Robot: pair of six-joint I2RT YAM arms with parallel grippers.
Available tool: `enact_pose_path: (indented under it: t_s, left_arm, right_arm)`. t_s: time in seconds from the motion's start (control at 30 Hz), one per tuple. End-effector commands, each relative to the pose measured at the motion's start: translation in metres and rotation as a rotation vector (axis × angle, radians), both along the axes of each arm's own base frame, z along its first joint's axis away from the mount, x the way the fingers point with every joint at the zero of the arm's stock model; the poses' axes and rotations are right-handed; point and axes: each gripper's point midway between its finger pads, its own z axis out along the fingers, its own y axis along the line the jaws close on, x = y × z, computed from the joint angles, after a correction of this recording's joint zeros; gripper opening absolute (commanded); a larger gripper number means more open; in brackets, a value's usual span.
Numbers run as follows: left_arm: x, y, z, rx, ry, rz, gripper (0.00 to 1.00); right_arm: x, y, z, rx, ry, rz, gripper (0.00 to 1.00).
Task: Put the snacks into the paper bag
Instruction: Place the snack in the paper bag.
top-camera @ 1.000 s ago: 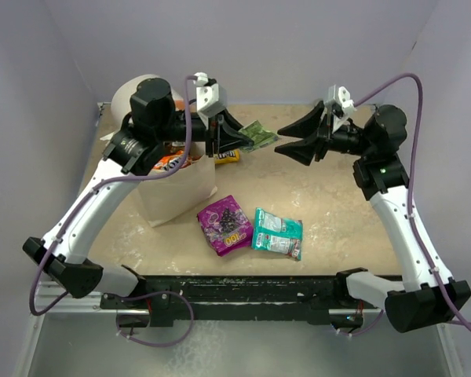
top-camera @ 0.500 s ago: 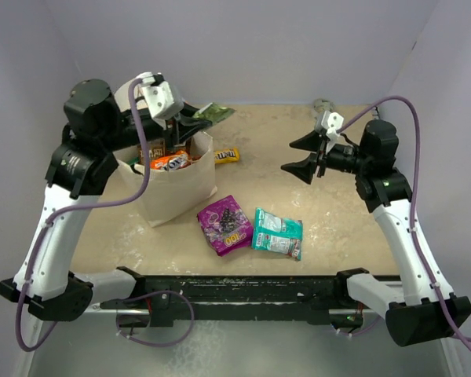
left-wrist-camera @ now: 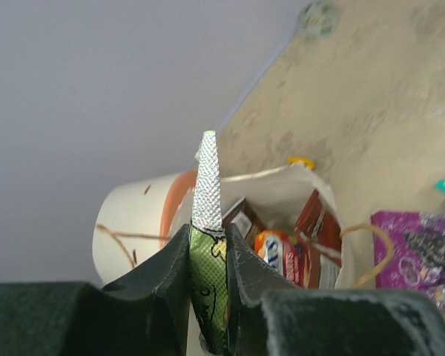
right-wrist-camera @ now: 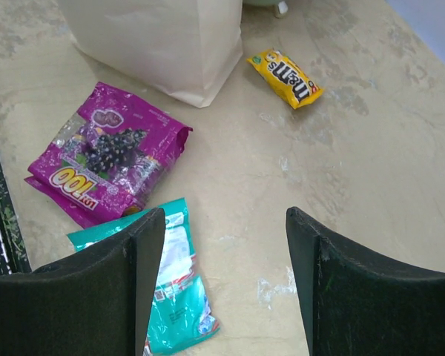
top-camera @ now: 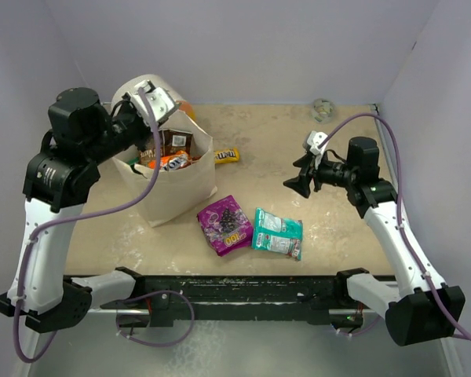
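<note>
Left jaws: clenched on the green packet [left-wrist-camera: 207,194], which stands on edge between them with its crimped silver end poking up past the tips. In the left wrist view the packet is above the open mouth of the bag [left-wrist-camera: 283,191]. From the top view the packet itself is hidden behind the arm.

Bag [top-camera: 179,191]: upright on the bench [top-camera: 334,228], left of centre. Inside it are an orange-red packet [top-camera: 169,162] and a brown packet [top-camera: 177,141]. A white-and-orange cylinder [top-camera: 138,89] stands just behind the bag.

Right jaws: released, spread wide, holding nothing, raised over the right half of the bench and facing left toward the loose packets.

On the bench, outside the bag:
- purple packet [top-camera: 225,223], flat, just in front of the bag's right corner
- teal packet [top-camera: 277,233], flat, just right of the purple one; whether the edges touch I cannot tell
- yellow candy bag [top-camera: 227,155], flat, close beside the bag's right side

Small grey-green ball [top-camera: 323,109] at the far edge, well apart from everything else.
</note>
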Motion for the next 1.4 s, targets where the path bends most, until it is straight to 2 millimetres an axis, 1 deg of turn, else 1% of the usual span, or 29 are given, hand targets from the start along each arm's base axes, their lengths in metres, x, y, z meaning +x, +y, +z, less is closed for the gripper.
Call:
enact_pose_path:
  t_s: [0.0,0.07,0.17,0.3,0.4,0.47,0.57,0.73,0.83,0.9,1.1,1.23,1.37]
  left_arm:
    - [0.02,0.034,-0.035,0.181,0.066,0.153,0.0]
    - [0.026,0.039,-0.05,0.223,0.109,0.165,0.0]
    - [0.034,0.044,-0.067,0.27,0.16,0.159,0.0]
    - [0.045,0.052,-0.085,0.305,0.228,0.145,0.0]
    - [0.053,0.062,-0.098,0.315,0.294,0.116,0.0]
    - [0.057,0.069,-0.11,0.325,0.353,0.096,0.0]
    - [0.057,0.076,-0.128,0.341,0.43,0.066,0.0]
    - [0.058,0.088,-0.148,0.363,0.505,0.051,0.0]
    - [0.062,0.097,-0.156,0.364,0.535,0.058,0.0]
    - [0.064,0.1,-0.163,0.364,0.559,0.054,0.0]
    - [0.065,0.099,-0.175,0.361,0.614,0.038,0.04]
    - [0.064,0.1,-0.179,0.363,0.636,0.037,0.06]
    - [0.061,0.1,-0.18,0.362,0.652,0.037,0.12]
  right_arm:
    - [0.001,-0.005,0.01,-0.018,-0.074,-0.01,0.69]
    - [0.0,-0.005,0.008,-0.019,-0.077,-0.01,0.69]
    - [0.0,-0.005,0.006,-0.023,-0.076,-0.008,0.69]
    - [0.001,-0.007,0.006,-0.034,-0.088,-0.012,0.7]
    - [0.004,-0.009,0.008,-0.04,-0.111,-0.025,0.7]
    - [0.004,-0.01,0.008,-0.041,-0.118,-0.029,0.7]
    - [0.004,-0.009,0.006,-0.04,-0.116,-0.026,0.71]
    - [0.004,-0.009,0.004,-0.043,-0.113,-0.022,0.71]
    - [0.003,-0.008,0.004,-0.039,-0.109,-0.014,0.71]
    - [0.002,-0.007,0.004,-0.037,-0.107,-0.006,0.71]
    - [0.002,-0.007,0.002,-0.035,-0.108,-0.005,0.72]
    - [0.002,-0.007,0.001,-0.031,-0.111,-0.001,0.72]
    - [0.002,-0.006,-0.001,-0.033,-0.098,0.007,0.73]
